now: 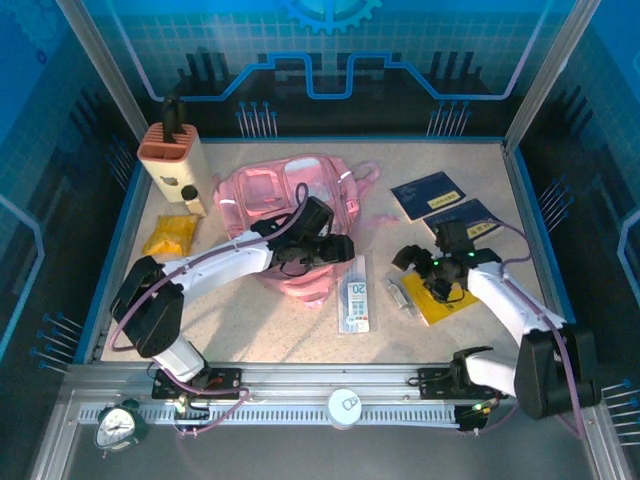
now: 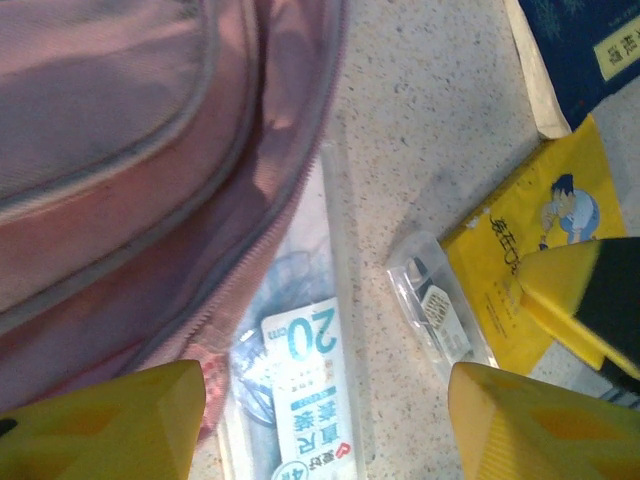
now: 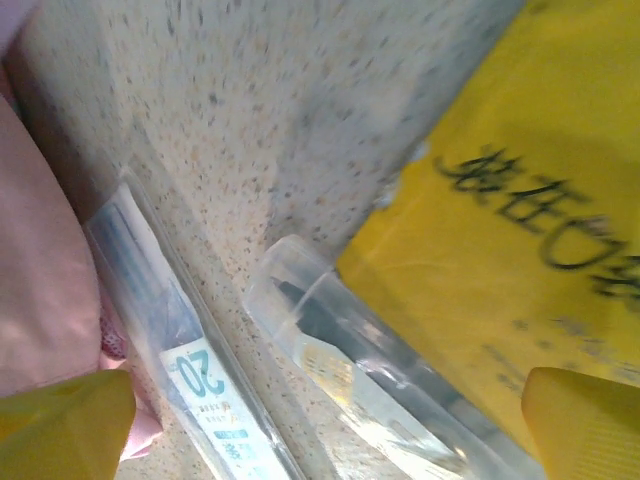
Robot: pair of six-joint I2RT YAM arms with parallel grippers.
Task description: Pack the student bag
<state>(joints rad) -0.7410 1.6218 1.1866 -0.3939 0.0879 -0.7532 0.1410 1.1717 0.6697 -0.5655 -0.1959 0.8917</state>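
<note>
Both wide, holding nothing: left pincer (image 1: 335,250) over near edge of student bag (image 1: 270,195), the nearer arm; right pincer (image 1: 426,258) off to the bag's right (above clear case (image 1: 402,294)).

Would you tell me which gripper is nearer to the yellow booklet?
Right. The right gripper hovers over the yellow booklet; the left gripper is off to its left, above the near edge of the student bag.

The clear ruler pack (image 1: 356,296) (image 2: 300,390) (image 3: 200,390) carries a blue-and-white label with a large "20" and smaller Chinese print. Black Chinese characters run across the yellow booklet (image 2: 540,250) (image 3: 520,200). The yellow label on the dark blue booklet (image 2: 585,45) is too small to read.
</note>
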